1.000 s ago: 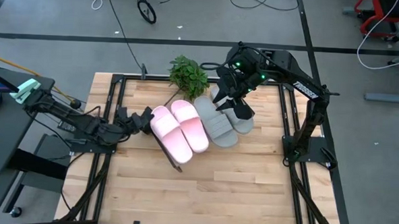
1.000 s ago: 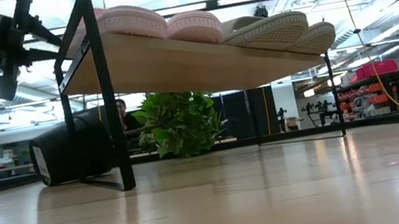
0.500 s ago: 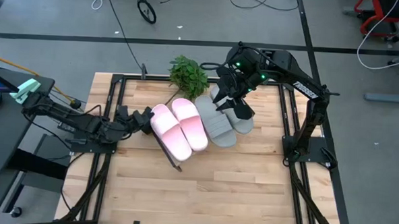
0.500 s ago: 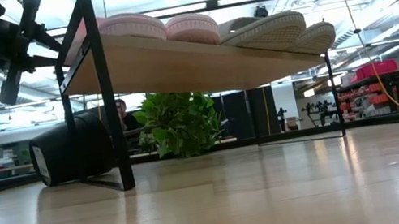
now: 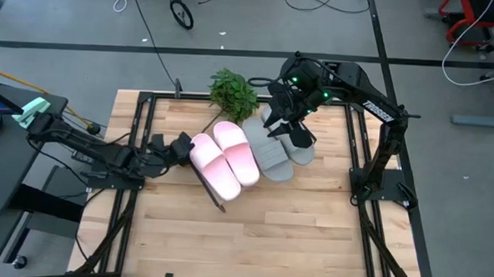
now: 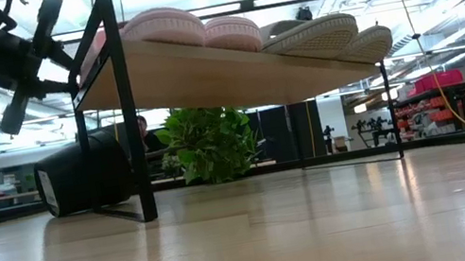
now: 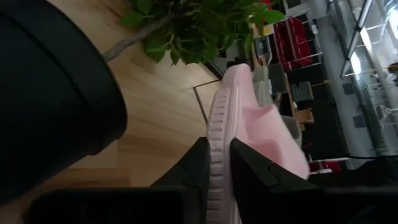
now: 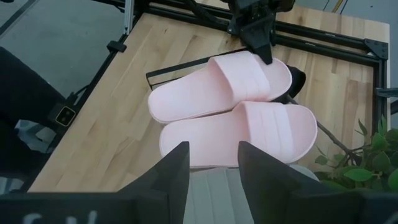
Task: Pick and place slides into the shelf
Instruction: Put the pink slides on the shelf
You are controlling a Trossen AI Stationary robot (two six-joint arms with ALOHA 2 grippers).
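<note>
1. Left gripper [image 5: 182, 146]: at the shelf's [image 6: 233, 78] left end, fingers either side of the outer pink slide's [image 5: 214, 165] sole edge, in the left wrist view clamped on it or close to it.
2. Right gripper [image 5: 278, 130]: over the far end of the grey slides [image 5: 271, 151]; I see its fingers spread apart, nothing between them.
3. Pink slides, two: on the shelf, side by side.
4. Grey slides, two: on the shelf, beside the pink pair.
5. Status, my judgement: all four placed; only releasing and pulling both arms back remains.
</note>
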